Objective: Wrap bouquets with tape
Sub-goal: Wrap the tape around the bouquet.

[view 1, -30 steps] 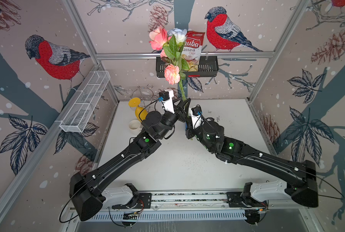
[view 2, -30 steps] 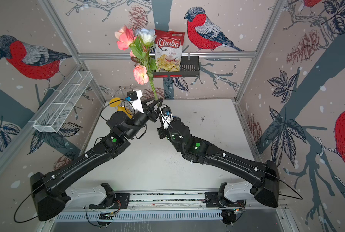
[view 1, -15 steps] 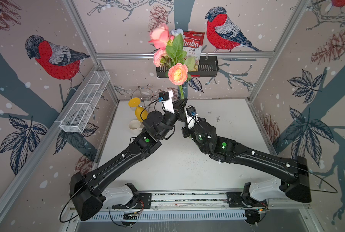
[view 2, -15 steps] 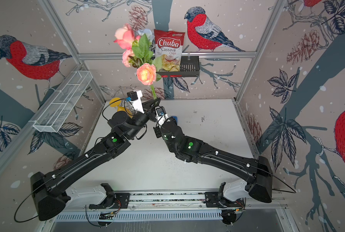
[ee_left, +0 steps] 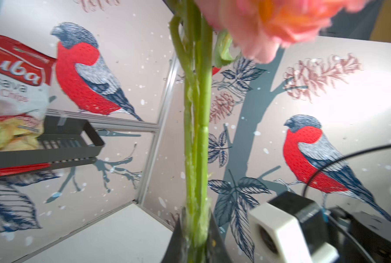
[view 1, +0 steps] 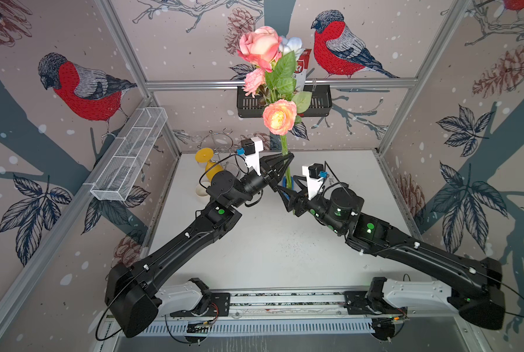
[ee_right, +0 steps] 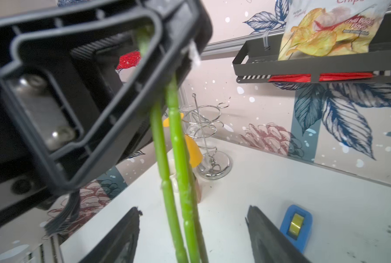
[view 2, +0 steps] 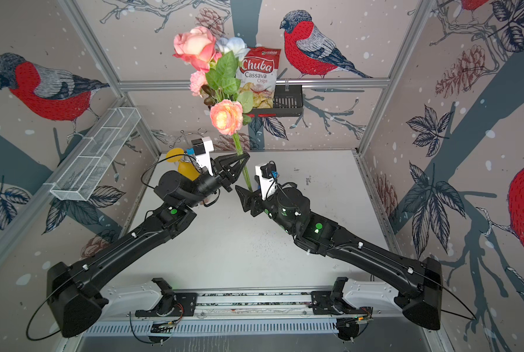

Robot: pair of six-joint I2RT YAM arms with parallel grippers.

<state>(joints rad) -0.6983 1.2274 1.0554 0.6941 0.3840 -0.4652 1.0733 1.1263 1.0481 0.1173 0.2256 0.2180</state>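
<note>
Bag (view 2: 258, 76) behind bouquet (view 2: 224, 82) reads "Chuba Cassava Chips" (flavour line blurred).

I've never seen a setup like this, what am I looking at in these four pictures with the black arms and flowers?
Two black robot arms stand at the front of a white table. Two pictures look down from two overhead cameras; the other two come from cameras on the arms' wrists. The left arm has its jaws shut on the stems, holding the bouquet upright. The right arm has its jaws open on either side of the stems lower down, not touching. On the table lie a blue tape dispenser and a wire stand. A chips bag sits in a wall basket.
</note>
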